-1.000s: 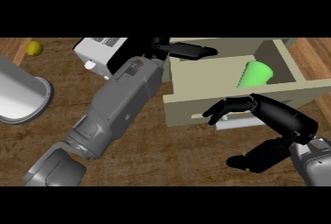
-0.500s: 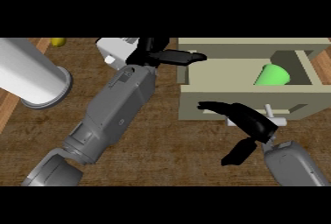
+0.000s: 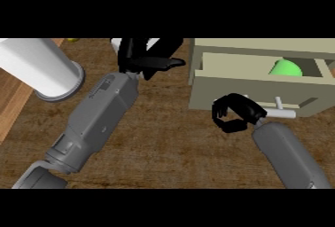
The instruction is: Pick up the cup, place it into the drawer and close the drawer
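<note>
The green cup [image 3: 286, 68] lies inside the beige drawer [image 3: 262, 95], and only its top shows above the drawer's front panel. The drawer stands a little way open, with a white bar handle [image 3: 282, 113] on its front. My right hand [image 3: 234, 113] is against the front panel just left of the handle, fingers curled and holding nothing. My left hand [image 3: 148, 56] is at the top of the head view, left of the drawer's corner, with its fingers straight and the thumb pointing right.
A large white cylinder [image 3: 40, 64] stands at the upper left on the brown counter [image 3: 170, 150]. A white object [image 3: 118, 43] shows partly behind my left hand. A small yellow thing [image 3: 72, 40] sits at the top edge. A lighter wood strip [image 3: 12, 106] runs along the left.
The drawer's opening has grown narrower. My right hand has moved up to the drawer front and curled tighter. The left hand has moved left, away from the drawer's corner.
</note>
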`<state>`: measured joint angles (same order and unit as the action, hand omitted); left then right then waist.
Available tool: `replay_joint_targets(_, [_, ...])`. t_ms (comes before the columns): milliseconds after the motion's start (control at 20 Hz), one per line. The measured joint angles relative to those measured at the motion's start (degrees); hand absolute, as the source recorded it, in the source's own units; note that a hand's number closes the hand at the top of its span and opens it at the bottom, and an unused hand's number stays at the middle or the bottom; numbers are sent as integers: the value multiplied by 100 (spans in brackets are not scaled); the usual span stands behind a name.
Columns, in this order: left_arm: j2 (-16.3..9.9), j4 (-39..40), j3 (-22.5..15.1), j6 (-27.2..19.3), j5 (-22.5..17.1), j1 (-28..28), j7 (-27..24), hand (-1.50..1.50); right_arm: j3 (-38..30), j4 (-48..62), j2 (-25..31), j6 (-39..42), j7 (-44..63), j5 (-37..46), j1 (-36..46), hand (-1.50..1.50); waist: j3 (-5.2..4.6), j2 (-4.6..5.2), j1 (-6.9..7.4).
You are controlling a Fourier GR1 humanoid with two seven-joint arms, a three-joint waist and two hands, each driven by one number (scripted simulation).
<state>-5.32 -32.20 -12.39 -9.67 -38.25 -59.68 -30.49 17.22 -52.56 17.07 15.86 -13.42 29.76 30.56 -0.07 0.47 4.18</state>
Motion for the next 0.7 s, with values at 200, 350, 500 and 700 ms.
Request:
replay_joint_targets(200, [-166,-299,-35,202,-14,321,66,-150,-404,956,-32,-329,-470,-46,625,150,23,42,179])
replay_joint_targets(350, [-277,-505,-56,346,-35,519,125,-150,-780,1497,46,-503,-702,-182,1095,150,32,73,299])
replay_joint_targets(500, [-335,-643,-94,456,-35,655,173,-150,-1043,1888,101,-496,-879,-345,1364,150,58,120,365])
replay_joint_targets(700, [-437,-801,-135,548,-21,793,225,-150,-1208,2051,139,-317,-1036,-539,1401,150,69,104,440])
